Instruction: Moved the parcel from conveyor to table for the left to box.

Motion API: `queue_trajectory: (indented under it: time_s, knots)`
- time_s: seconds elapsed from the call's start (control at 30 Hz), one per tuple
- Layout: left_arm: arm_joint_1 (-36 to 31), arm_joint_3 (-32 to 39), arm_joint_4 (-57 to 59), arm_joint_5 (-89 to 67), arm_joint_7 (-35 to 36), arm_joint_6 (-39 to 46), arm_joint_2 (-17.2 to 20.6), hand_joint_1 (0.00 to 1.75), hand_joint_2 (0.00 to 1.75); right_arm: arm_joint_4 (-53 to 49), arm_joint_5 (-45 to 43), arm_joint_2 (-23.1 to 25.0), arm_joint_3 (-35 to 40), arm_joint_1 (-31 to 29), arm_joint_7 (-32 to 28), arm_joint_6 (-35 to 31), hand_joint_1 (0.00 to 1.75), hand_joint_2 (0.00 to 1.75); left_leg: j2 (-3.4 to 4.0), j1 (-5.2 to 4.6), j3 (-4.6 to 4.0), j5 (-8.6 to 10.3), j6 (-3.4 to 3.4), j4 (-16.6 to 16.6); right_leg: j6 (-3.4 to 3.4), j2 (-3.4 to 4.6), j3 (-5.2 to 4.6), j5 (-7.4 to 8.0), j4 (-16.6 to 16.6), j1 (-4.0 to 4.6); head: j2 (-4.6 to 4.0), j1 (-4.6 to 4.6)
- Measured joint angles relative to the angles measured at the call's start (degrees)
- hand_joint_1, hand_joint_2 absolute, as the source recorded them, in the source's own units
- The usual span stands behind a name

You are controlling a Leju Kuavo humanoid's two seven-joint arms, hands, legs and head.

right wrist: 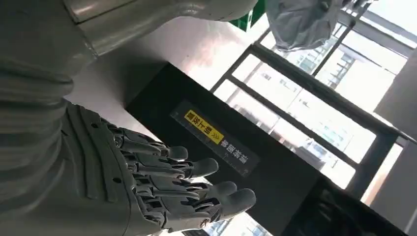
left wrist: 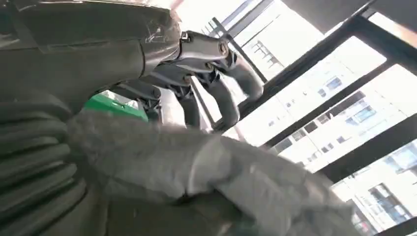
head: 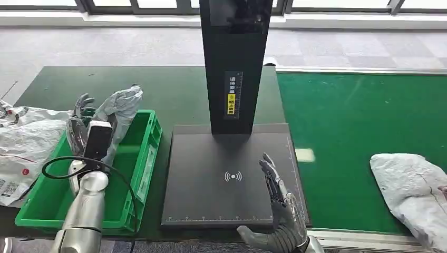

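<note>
centrally: left hand (head: 87,124) raised over green crate (head: 141,158), fingers open beside crumpled grey parcel (head: 122,105), long axis near upright and leaning away from the wrist; parcel hanging above the crate's far half, not yet inside. likely next move: parcel falling free, straight down from the fingers. right hand (head: 277,203) empty, fingers spread and straight, beside black scanner plate (head: 211,174) with matte post (head: 235,58). second soft, wrinkled polybag (head: 414,192) on green felt conveyor (head: 358,116), nearer the right hand. further white mailers (head: 23,142) flat left of crate.
</note>
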Motion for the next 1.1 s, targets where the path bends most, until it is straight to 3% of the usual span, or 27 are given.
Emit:
queue_trajectory:
  time_s: [0.6, 0.7, 0.83, 1.0, 1.1]
  knots:
    - [5.5, 0.0, -12.06, 0.73, 0.02, 2.93, -2.86, 0.0, 0.0, 0.04, 0.15, 0.0, 0.0, -1.19, 0.07, -0.5, 0.0, 1.75, -0.01, 0.0, -0.02, 0.0, 0.0, 0.0, 0.0, -0.02, 0.0, 0.0, 0.0, 0.0, 0.0, 0.0]
    - [6.79, 0.0, -14.33, 7.6, -2.24, 2.72, -3.45, 0.0, 0.0, 0.04, 0.13, 0.0, 0.0, -1.22, 0.11, -0.81, 0.0, 1.75, 0.0, 0.0, -0.02, 0.0, 0.0, 0.0, 0.0, -0.02, 0.0, 0.0, 0.0, 0.0, 0.0, 0.0]
    - [11.58, -0.81, -20.24, 23.97, -8.15, -6.31, -5.22, 0.0, 0.0, 0.04, -0.15, 0.0, -0.98, -0.88, 1.85, -3.21, 0.0, 1.75, 0.02, -0.01, -0.01, -0.02, 0.01, 0.0, 0.0, 0.03, -0.05, -0.02, -0.04, -0.01, 0.0, 0.0]
    - [18.03, -7.29, -24.32, 34.92, -9.35, -20.34, -7.04, 0.0, 0.0, -0.15, 0.68, 0.24, -5.85, 0.44, 4.59, -4.53, 0.0, 1.75, -0.01, -0.05, -0.03, -0.12, 0.16, 0.0, 0.06, -0.03, 0.01, -0.07, -0.1, -0.04, 0.0, 0.0]
    - [20.32, -11.06, -24.74, 36.72, -9.73, -22.27, -7.5, 0.0, 0.0, -0.59, 0.92, 0.63, -8.07, 1.27, 4.42, -3.91, 0.0, 1.75, 0.02, -0.06, -0.03, -0.12, 0.16, 0.01, 0.07, -0.01, -0.01, -0.06, -0.1, -0.04, 0.0, 0.0]
